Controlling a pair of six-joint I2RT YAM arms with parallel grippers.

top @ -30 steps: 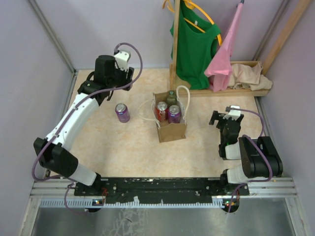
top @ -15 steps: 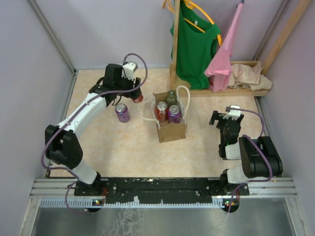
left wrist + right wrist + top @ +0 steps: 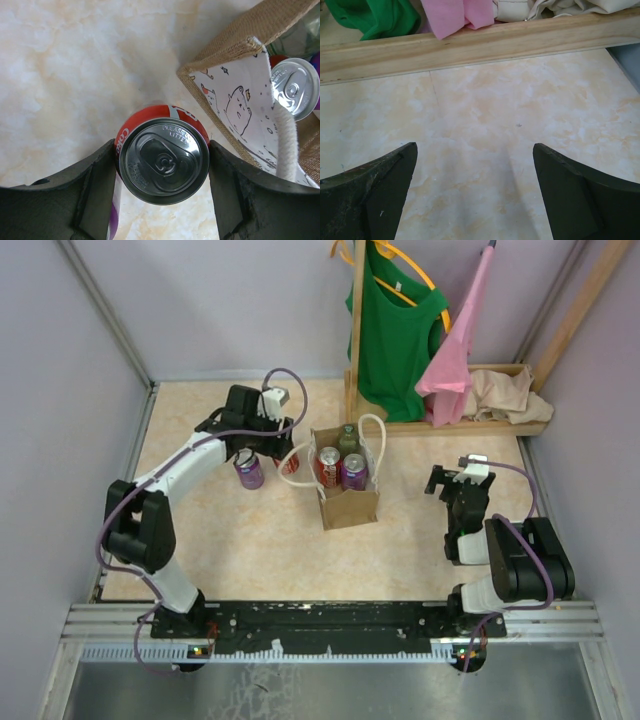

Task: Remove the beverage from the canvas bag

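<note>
Black fingers (image 3: 85, 195) of the left gripper (image 3: 265, 437) are clamped on either side of a red cola can (image 3: 164, 161), held upright outside the canvas bag (image 3: 348, 502), just beside its left wall. Within the last second the arm has come down toward the table, grip unchanged. With a purple can (image 3: 248, 469) already standing nearby, this is probably a second drink about to be set down, while the right gripper (image 3: 452, 483) rests well apart, jaws wide.
</note>
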